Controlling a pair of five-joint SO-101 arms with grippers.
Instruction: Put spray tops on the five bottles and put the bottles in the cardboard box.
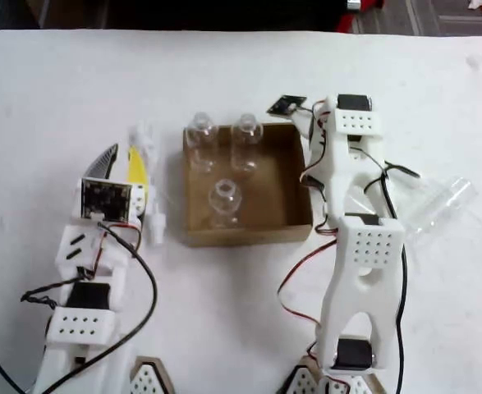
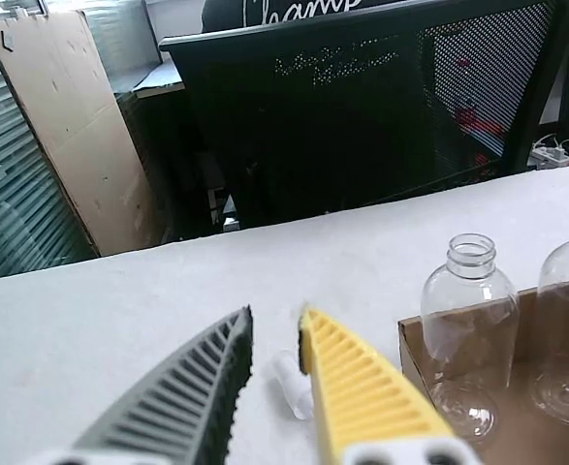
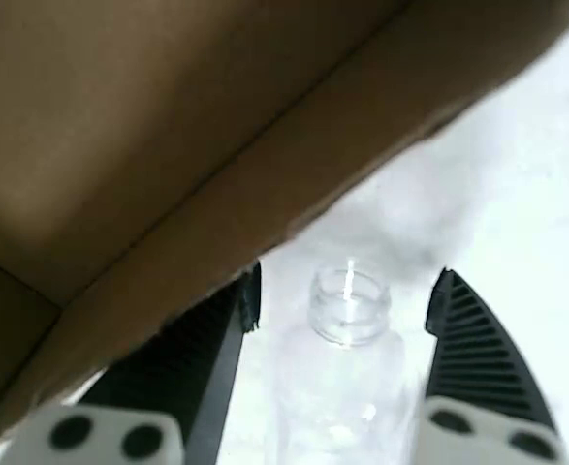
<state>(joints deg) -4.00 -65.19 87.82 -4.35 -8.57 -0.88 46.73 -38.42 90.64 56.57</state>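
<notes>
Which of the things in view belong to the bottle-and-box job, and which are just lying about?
Job: cardboard box; three topless bottles standing in it; another bottle outside it, between the fingers of the open right end effector; loose spray tops.
Lying about: plastic bag; leaning brown board; chair.
</notes>
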